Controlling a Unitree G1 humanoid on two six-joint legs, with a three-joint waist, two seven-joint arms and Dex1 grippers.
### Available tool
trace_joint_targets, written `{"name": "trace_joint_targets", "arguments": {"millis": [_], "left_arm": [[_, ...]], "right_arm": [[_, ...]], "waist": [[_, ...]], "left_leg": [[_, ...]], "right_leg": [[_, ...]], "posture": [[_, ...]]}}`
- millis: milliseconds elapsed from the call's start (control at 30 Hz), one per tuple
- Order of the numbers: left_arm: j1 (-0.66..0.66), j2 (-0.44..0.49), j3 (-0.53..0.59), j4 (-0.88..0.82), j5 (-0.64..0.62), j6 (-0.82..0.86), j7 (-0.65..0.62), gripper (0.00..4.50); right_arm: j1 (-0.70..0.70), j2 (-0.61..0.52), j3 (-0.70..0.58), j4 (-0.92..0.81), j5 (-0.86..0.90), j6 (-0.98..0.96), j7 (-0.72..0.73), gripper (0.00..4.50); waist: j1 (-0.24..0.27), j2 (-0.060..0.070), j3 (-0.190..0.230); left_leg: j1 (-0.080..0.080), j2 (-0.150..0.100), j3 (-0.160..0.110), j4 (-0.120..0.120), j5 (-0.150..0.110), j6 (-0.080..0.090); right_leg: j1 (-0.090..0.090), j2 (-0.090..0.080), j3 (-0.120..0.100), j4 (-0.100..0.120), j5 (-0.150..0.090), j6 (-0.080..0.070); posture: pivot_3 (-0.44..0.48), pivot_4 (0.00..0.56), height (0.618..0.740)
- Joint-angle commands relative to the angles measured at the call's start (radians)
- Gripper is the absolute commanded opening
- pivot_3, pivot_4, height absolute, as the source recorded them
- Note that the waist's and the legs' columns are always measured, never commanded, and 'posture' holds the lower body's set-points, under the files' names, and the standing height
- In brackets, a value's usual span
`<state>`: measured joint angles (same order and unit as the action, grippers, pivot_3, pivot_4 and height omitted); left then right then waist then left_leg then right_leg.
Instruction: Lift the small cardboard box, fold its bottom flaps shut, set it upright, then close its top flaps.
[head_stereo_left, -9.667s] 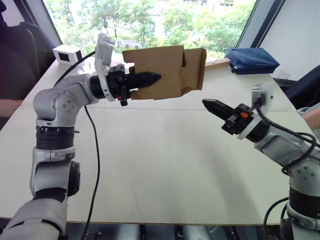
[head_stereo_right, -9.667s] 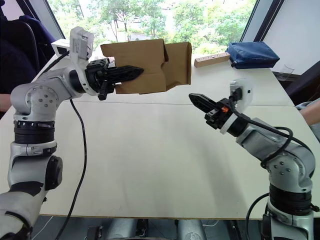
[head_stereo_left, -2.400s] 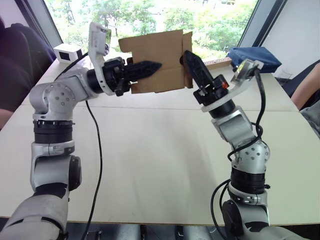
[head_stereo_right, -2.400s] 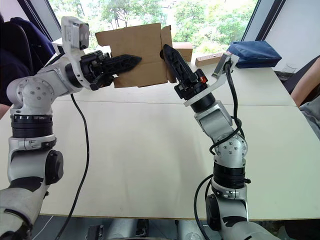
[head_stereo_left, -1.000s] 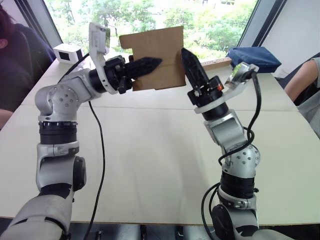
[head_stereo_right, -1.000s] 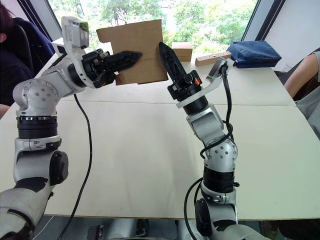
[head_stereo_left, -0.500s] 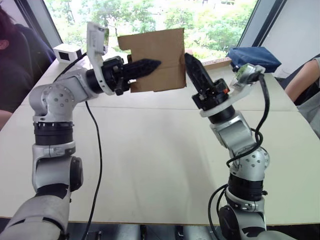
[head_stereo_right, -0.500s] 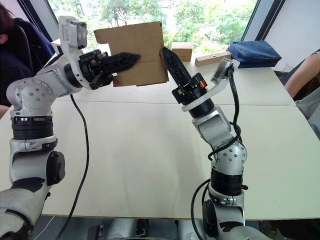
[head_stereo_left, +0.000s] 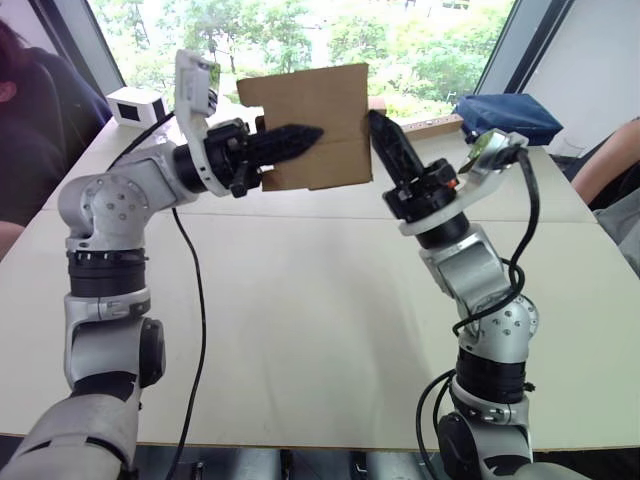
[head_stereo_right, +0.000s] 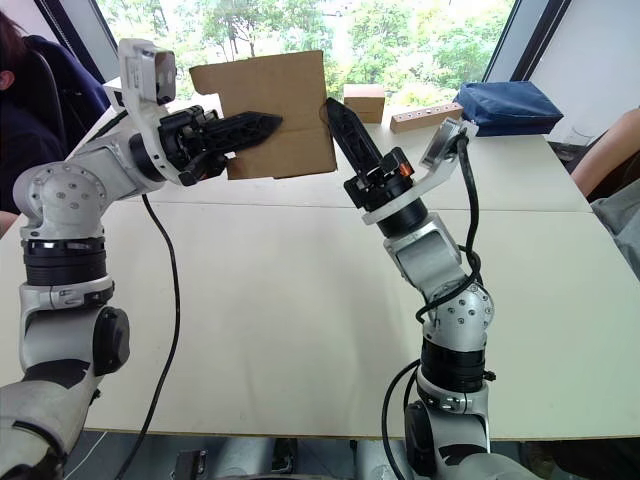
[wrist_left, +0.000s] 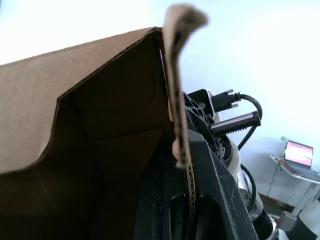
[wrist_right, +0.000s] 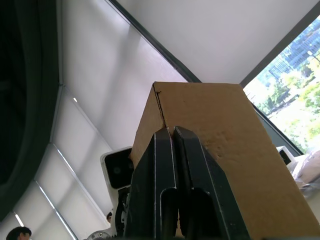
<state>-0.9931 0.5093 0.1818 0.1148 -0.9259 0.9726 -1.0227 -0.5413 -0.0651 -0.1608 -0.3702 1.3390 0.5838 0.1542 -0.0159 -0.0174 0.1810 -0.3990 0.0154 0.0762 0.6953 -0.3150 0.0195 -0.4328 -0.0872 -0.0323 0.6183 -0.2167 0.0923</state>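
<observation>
box (head_stereo_left: 318, 125) up in the air, off the desk (head_stereo_left: 300, 300) | left gripper (head_stereo_left: 300, 136) pinches its wall | right gripper (head_stereo_right: 335, 112) — fingers together — pushes the box's right side | step: folding bottom flaps | next: press them flat, set it upright

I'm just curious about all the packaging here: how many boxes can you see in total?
3. The small cardboard box is held up in the left hand; a white box sits at the table's far left; a tan box stands behind. Others may be hidden.
</observation>
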Motion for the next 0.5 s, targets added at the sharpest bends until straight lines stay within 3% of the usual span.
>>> {"name": "trace_joint_targets", "arguments": {"millis": [33,300,500], "left_arm": [[-0.021,-0.004,0.003,-0.014,-0.003,-0.022,-0.009,0.00],[-0.034,-0.013,-0.021,-0.005,0.009,-0.018,-0.038,0.00],[-0.052,0.018,-0.042,-0.003,0.031,-0.005,-0.076,0.00]], "right_arm": [[0.005,-0.011,0.055,-0.052,-0.003,0.030,0.018,0.07],[0.018,-0.031,0.077,-0.056,-0.017,0.049,0.030,0.07],[0.065,-0.105,0.007,-0.107,0.046,0.055,0.009,0.07]], "waist": [[0.000,0.000,0.000],[0.001,0.000,0.000],[0.003,0.000,0.000]], "left_leg": [[0.000,0.000,0.000,0.000,0.000,0.000],[0.000,0.000,0.000,0.000,0.000,0.000],[0.000,0.000,0.000,0.000,0.000,0.000]], "right_leg": [[0.000,0.000,0.000,0.000,0.000,0.000],[0.000,0.000,0.000,0.000,0.000,0.000],[0.000,0.000,0.000,0.000,0.000,0.000]], "posture": [[0.000,0.150,0.740],[0.000,0.150,0.740],[0.000,0.150,0.740]]}}
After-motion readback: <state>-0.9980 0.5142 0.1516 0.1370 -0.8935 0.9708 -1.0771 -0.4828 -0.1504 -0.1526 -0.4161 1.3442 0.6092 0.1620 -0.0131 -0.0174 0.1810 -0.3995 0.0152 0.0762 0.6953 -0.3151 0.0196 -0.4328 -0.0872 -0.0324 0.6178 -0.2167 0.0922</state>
